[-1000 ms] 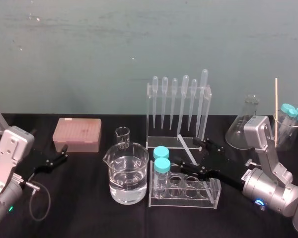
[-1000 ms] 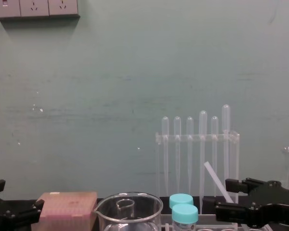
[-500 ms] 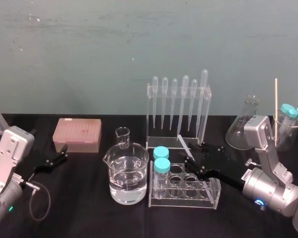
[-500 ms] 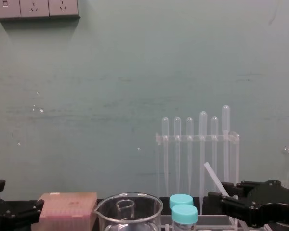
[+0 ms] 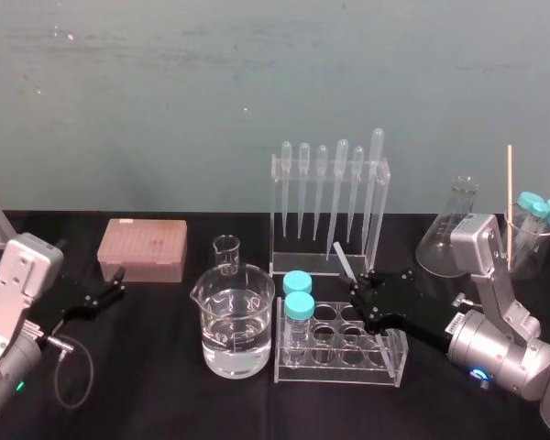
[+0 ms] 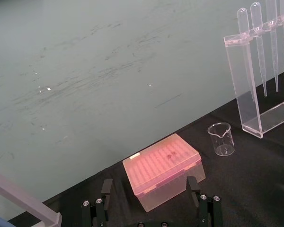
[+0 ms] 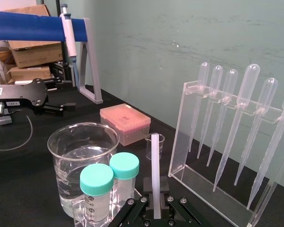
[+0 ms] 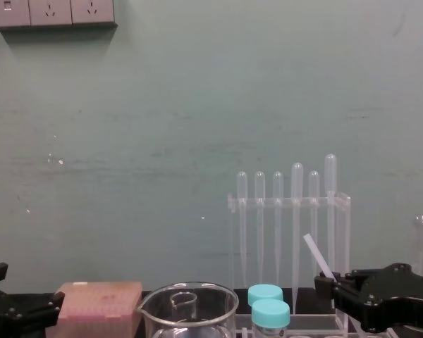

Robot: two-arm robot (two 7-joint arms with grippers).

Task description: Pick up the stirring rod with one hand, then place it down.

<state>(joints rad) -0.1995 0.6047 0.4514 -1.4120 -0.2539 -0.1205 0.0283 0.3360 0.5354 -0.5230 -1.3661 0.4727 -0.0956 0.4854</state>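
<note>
- your right gripper [image 5: 359,284] sits just behind the clear test tube rack [image 5: 341,356] and in front of the pipette rack [image 5: 280,215]. its arm reaches in from the right.
- it is pinching the stirring rod [image 5: 340,259] on the rod's upper part. in the right wrist view you see the rod [image 7: 155,165] rising straight out from between the black fingertips [image 7: 135,208].
- the rod is tilted. in the head view its free end leans toward the robot's left and back toward the base of the pipette rack. in the chest view it slants up and to the left from the gripper [image 8: 330,282], in front of the hanging pipettes [image 8: 296,204].
- you cannot tell whether the rod's lower tip touches the table [image 5: 165,394].
- two blue-capped tubes [image 5: 298,295] stand in the left end of the test tube rack, near the rod but apart from it.
- a large beaker of water [image 5: 236,325] stands just beside that rack on its left. a small empty beaker [image 5: 226,254] is behind it, and a pink tip box [image 5: 142,247] lies farther left.
- your left gripper [image 5: 117,281] is parked low at the far left of the table, near the pink box. its fingers [image 6: 105,189] are spread apart with nothing between them.
- a conical flask [image 5: 451,234] stands at the far right, behind the right arm.
</note>
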